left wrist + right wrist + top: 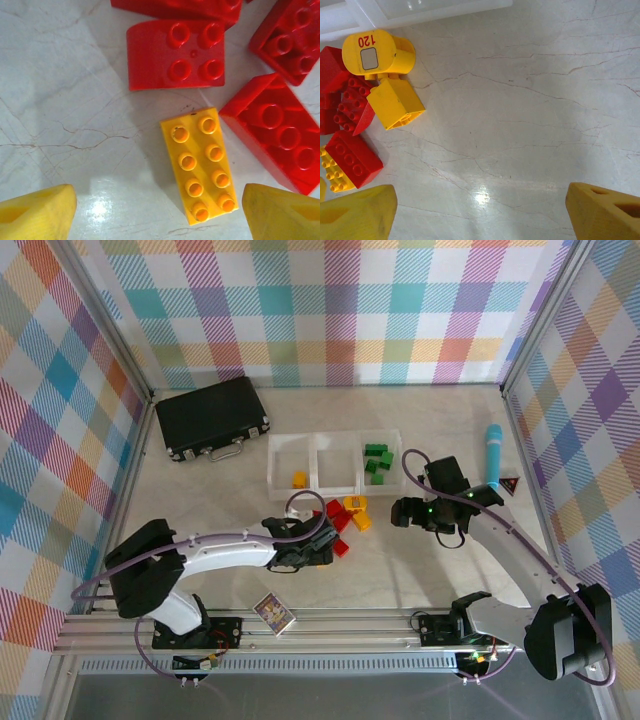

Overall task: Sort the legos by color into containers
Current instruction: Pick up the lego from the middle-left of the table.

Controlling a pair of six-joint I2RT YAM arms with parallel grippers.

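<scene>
Legos (337,510) are partly sorted: greens and one yellow sit in the containers (337,465); reds, yellows lie loose; left gripper (160,212), right gripper (480,212) gape empty.

Bright overhead light puts a small glare spot on the table (97,207), with soft shadows and sharp focus.
</scene>
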